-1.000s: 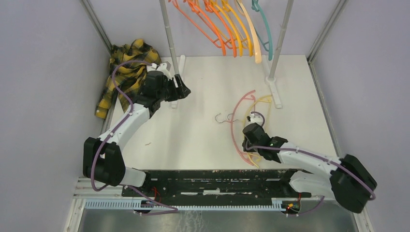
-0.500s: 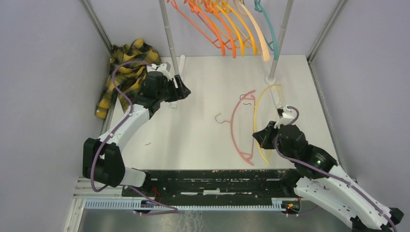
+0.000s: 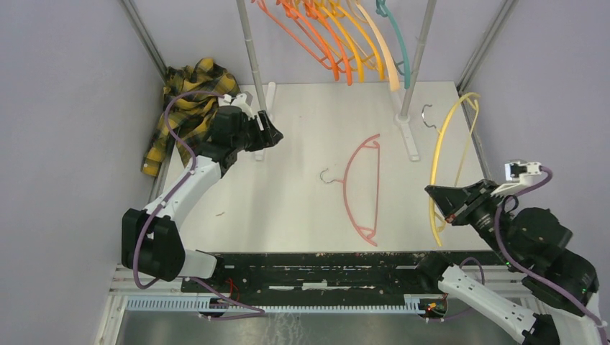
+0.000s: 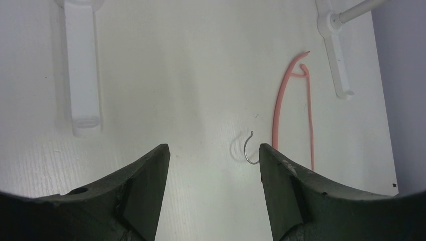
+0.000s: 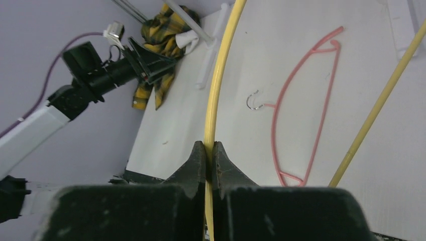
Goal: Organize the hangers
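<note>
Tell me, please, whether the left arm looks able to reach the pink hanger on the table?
Probably yes: the left gripper is open and empty, the pink hanger lies flat just ahead, and only table shows between them.

**Colours and patterns**

Plain yellow on the right-hand hanger (image 3: pixel 434 165); salmon pink on the centre hanger (image 3: pixel 346 183), silver-grey on its hook (image 4: pixel 248 150). Along the top edge, orange, yellow-orange and pale cream on the hanging hangers (image 3: pixel 344 44) — teal on the end hanger (image 3: pixel 401 50). Upper left: yellow-and-black plaid on the shirt (image 3: pixel 188 108). Off-white on the table (image 3: pixel 302 144), pale lilac-grey on the walls (image 3: pixel 65 180). White shells, black joints on the arms (image 3: pixel 188 183), purple on the cables (image 3: pixel 173 122) — near-black on the right gripper (image 5: pixel 209 145).
</note>
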